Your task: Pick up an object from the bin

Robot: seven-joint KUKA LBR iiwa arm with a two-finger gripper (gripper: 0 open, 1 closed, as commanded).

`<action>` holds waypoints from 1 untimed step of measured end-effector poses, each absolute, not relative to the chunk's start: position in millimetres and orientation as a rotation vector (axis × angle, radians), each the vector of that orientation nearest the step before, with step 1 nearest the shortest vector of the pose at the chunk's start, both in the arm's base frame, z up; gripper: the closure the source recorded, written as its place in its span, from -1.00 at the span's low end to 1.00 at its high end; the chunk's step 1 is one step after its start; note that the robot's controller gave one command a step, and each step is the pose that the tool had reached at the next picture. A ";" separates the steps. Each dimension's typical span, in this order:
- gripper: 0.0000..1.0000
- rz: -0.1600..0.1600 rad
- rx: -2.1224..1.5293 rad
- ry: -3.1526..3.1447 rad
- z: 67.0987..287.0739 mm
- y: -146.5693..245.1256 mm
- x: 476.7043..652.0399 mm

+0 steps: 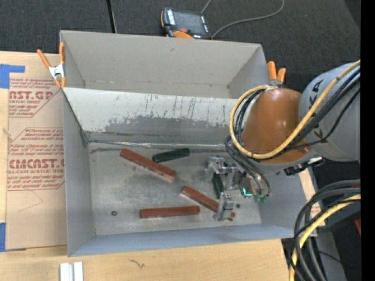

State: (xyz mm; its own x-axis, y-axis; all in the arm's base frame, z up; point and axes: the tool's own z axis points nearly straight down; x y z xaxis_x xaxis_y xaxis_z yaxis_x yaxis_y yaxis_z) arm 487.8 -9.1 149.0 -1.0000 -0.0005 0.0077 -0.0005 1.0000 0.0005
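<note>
The grey bin (76,157) holds only a few loose things on its floor; the arm (328,116) reaches in from the right, its orange cover (272,122) hanging over the bin's right side; below the cover the gripper (224,204) points down at the floor in the near right corner, and I cannot tell whether it is spread or pressed together; the nearest brown stick (198,197) lies just to its left, long axis slanting from upper left down to lower right, so that its lower right end runs up to the gripper's tip, touching it or very nearly so; a grasp there would, I judge, catch the stick by its end and not its middle; a second brown stick (170,212) lies flat along the near wall, further left; a third brown stick (147,164) slants across the middle; a dark green pen (171,154) lies just above it; a dark speck (113,213) sits well apart at the left
</note>
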 end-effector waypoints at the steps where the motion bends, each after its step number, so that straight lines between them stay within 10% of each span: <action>1: -1.00 0.000 0.272 -3.137 232.2 6.6 517.2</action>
